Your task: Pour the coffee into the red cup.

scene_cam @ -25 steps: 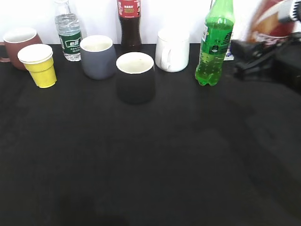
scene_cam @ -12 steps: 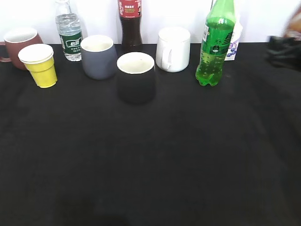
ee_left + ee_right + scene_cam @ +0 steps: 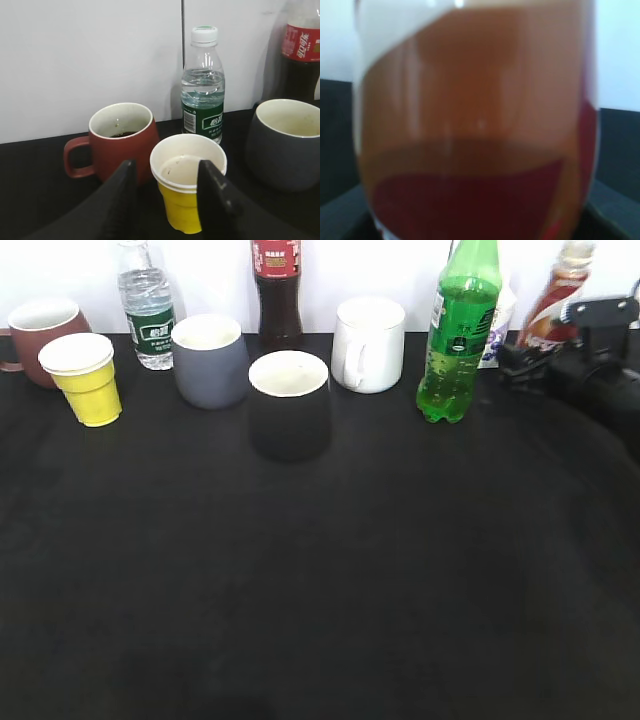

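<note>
The red cup (image 3: 45, 338) stands at the far left back of the table; the left wrist view shows it (image 3: 125, 147) with a little dark liquid inside. The coffee bottle (image 3: 553, 300), brown with a red and white label, is leaning at the far right and fills the right wrist view (image 3: 475, 125). My right gripper (image 3: 528, 352) is shut on its lower part; its fingers are hidden in the wrist view. My left gripper (image 3: 167, 197) is open, its fingers well short of a yellow paper cup (image 3: 187, 200), in front of the red cup. It is out of the exterior view.
Along the back stand the yellow cup (image 3: 85, 380), a water bottle (image 3: 146, 310), a grey cup (image 3: 208, 362), a cola bottle (image 3: 276, 290), a black cup (image 3: 288, 405), a white mug (image 3: 368, 345) and a green soda bottle (image 3: 458, 335). A small carton (image 3: 497, 325) stands behind it.
The right arm swung out past the right edge with the tilted bottle, then came back in; the bottle now leans at the far right.
</note>
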You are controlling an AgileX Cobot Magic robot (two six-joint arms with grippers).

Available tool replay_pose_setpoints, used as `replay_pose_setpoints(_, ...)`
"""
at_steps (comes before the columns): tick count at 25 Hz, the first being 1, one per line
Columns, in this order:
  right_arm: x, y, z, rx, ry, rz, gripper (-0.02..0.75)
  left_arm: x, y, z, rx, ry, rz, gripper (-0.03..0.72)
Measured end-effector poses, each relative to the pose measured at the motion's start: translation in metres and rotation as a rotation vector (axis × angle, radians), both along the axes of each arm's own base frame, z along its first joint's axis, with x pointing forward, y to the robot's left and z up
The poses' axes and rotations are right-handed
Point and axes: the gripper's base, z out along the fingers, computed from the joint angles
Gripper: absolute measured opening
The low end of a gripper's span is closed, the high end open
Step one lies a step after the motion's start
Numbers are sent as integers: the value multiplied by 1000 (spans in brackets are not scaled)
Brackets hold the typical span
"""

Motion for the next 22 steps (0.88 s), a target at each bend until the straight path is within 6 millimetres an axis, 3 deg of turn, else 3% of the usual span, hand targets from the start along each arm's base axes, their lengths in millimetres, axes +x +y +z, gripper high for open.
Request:
replay_pose_setpoints(3, 4, 1, -14, 7, 18, 8, 533, 0, 0, 0, 0, 0, 0, 312)
replay_pose_setpoints(8, 5, 1, -11, 22, -13, 9, 588, 0, 0, 0, 0, 0, 0, 312)
replay_pose_setpoints(14, 4, 1, -10, 19, -16, 9, 599, 0, 0, 0, 0, 0, 0, 312)
replay_pose_setpoints(22, -35, -3, 3, 24, 33, -36, 599, 0, 0, 0, 0, 0, 0, 312)
